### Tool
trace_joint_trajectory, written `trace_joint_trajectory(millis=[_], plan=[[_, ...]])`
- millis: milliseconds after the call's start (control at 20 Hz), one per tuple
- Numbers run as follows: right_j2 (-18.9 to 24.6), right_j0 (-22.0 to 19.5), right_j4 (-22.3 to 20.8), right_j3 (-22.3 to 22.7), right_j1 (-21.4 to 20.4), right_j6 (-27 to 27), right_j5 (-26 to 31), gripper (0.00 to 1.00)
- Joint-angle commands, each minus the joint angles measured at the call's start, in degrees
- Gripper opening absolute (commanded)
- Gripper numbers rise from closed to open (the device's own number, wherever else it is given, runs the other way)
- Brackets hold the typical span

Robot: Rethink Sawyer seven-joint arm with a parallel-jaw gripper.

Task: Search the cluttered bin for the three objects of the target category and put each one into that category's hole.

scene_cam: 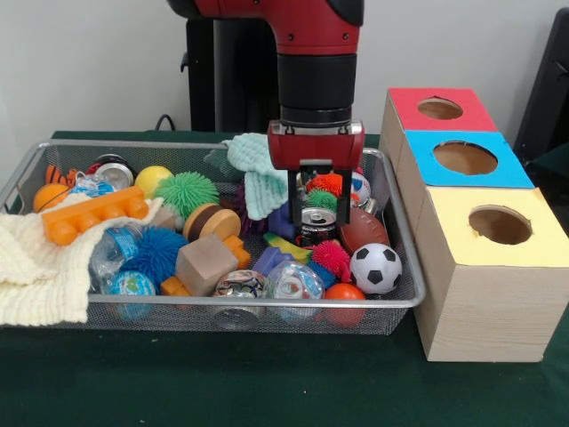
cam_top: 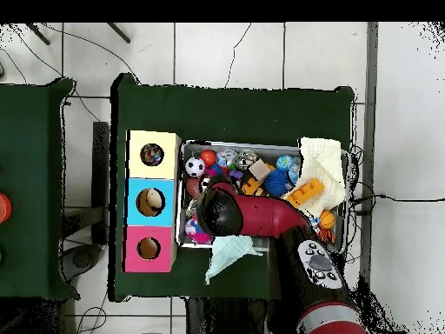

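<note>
The silver wire-mesh bin [scene_cam: 404, 301] is full of toys. My gripper [scene_cam: 318, 212] hangs low over its right middle, open, with one finger on each side of a drink can [scene_cam: 316, 224]. A crumpled clear, colour-printed bundle [scene_cam: 292, 279] at the bin's front looks like a plastic bottle. A white-and-blue scrap [scene_cam: 92, 186] lies at the far left; I cannot tell if it is a rag. The yellow-topped box's hole [scene_cam: 500, 224] is nearest the camera. In the overhead view this hole [cam_top: 152, 155] shows something multicoloured inside. There my arm [cam_top: 252, 216] hides the gripper.
A mint-green knitted cloth [scene_cam: 258, 176] drapes over the far rim beside the gripper. A cream knitted cloth [scene_cam: 36, 260] hangs over the left front corner. The blue-topped [scene_cam: 465, 157] and red-topped [scene_cam: 439, 108] boxes stand behind the yellow one. A soccer ball [scene_cam: 375, 268] and football [scene_cam: 363, 229] lie right of the gripper.
</note>
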Motion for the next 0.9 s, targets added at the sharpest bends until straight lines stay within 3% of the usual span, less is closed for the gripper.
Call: trace_joint_trajectory(millis=[50, 350, 700, 900], plan=[[0.84, 0.19, 0.96, -6.70, 3.53, 4.74, 5.56, 1.00], [1.76, -0.35, 1.06, -8.65, 5.67, 4.38, 6.04, 1.00], [-0.12, 1.62, 0.55, -12.18, 7.28, 3.51, 8.47, 1.00], [1.82, -0.24, -0.22, -12.68, 8.25, 1.97, 8.69, 1.00]])
